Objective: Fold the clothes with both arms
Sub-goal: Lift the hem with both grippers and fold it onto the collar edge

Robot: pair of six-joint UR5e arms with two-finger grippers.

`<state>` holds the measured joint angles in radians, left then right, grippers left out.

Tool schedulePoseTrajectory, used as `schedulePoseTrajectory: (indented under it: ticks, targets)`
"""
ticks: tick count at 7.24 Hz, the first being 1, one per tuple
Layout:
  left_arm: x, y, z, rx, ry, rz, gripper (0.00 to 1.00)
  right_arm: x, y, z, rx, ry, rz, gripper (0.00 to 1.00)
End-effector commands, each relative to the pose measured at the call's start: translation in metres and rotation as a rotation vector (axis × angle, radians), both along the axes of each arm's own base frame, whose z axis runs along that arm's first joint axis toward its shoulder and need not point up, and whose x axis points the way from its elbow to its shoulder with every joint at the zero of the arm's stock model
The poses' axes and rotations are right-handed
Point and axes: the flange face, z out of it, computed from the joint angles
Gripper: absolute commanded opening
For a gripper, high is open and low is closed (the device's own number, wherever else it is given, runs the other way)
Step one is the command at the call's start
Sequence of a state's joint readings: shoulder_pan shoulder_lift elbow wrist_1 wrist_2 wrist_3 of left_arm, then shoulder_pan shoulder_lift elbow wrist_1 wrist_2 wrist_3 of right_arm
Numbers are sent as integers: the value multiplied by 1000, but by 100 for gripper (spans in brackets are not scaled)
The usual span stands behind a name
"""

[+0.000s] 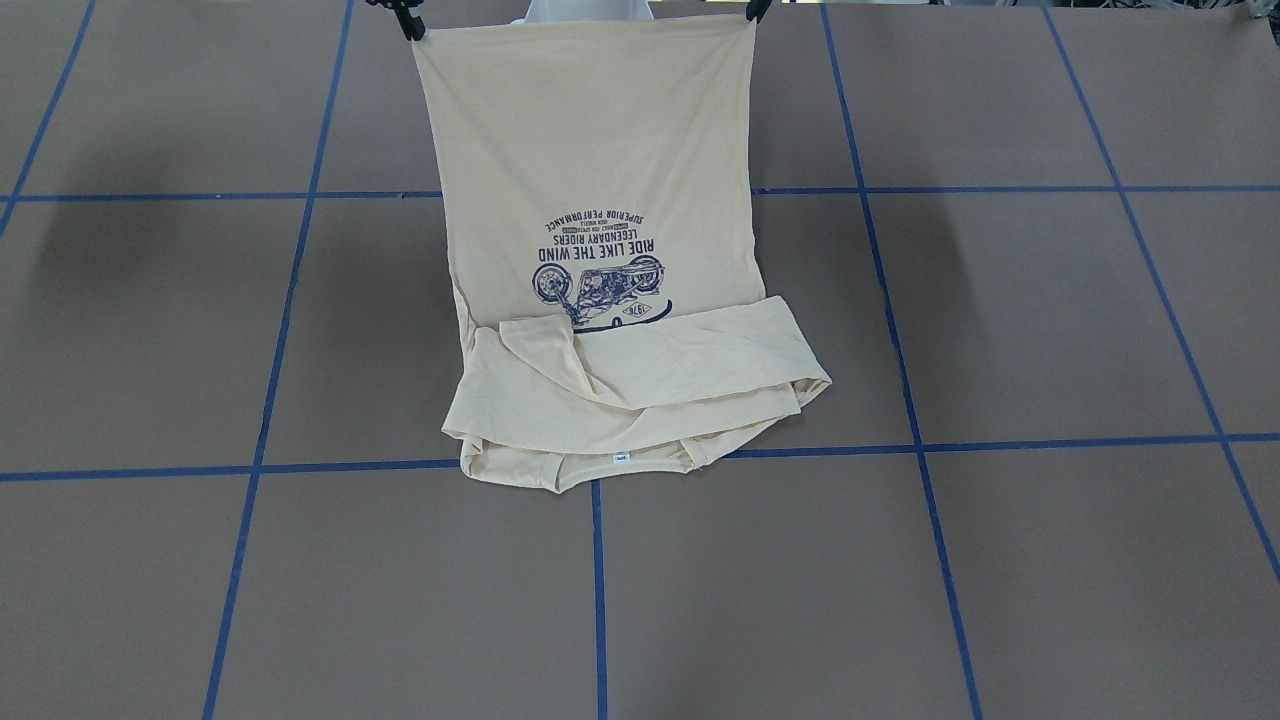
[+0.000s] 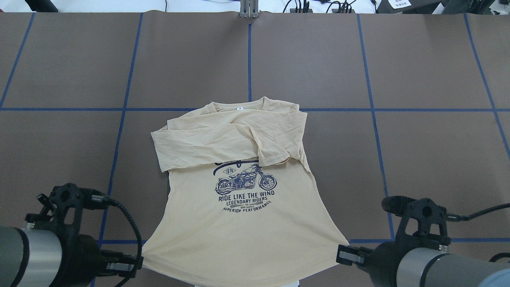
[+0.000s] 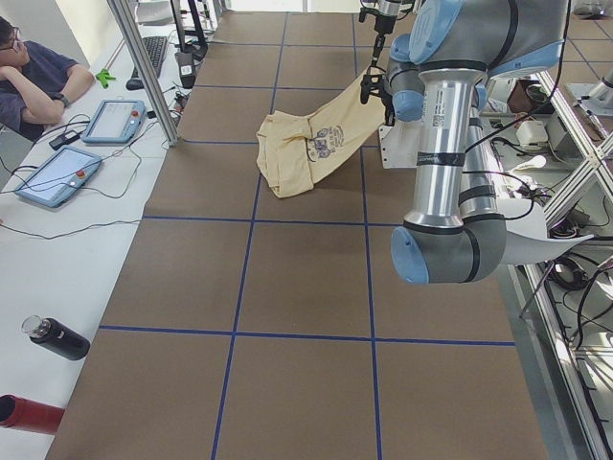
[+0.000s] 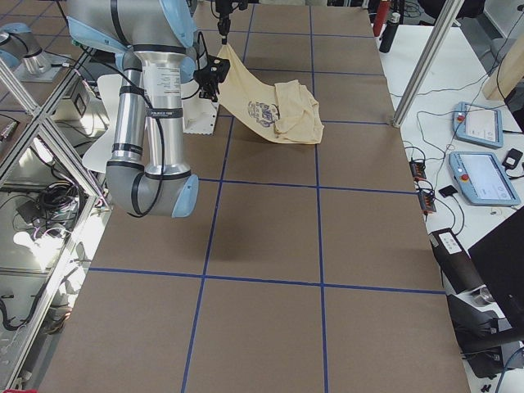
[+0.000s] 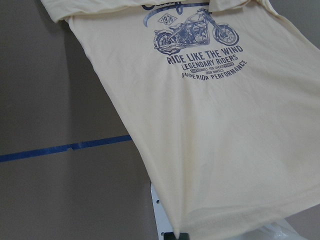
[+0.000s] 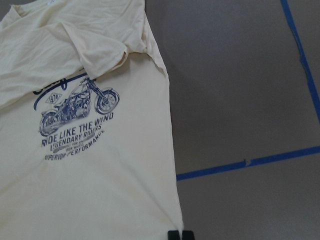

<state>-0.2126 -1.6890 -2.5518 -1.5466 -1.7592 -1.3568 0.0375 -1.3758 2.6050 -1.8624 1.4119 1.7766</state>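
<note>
Shirt (image 2: 247, 223): print side up. The collar end lies on the brown worktop (image 1: 1000, 320). The hem end is lifted off it and stretched taut towards the robot's base.
Sleeves (image 2: 199, 147): both folded across the chest, covering the top edge of the print (image 2: 246, 182).
Label (image 1: 621, 459): small and white, at the collar, on the far edge from the robot.
Left end effector (image 1: 755, 12): clenched on one hem corner, held above the worktop.
Right end effector (image 1: 410, 25): clenched on the other hem corner, level with the left.
</note>
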Motion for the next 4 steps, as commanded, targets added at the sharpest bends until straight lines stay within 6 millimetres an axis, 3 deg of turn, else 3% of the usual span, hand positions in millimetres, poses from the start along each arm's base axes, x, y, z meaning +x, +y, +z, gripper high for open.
schedulePoseTrajectory:
  ticks: [1,2,3,4]
  targets:
    - [64,-65,14,27,-86,-131,0,-67,-75,-15,60,60,109,0]
    - [87,-115,18,67,-137,-217,0,-67,-125,-15,111,92,166,0]
    - [76,-157,17,115,-162,-264,0,-56,-164,-10,129,87,216,0]
    - [48,-189,19,140,-176,-323,0,-45,-205,-8,121,71,269,0]
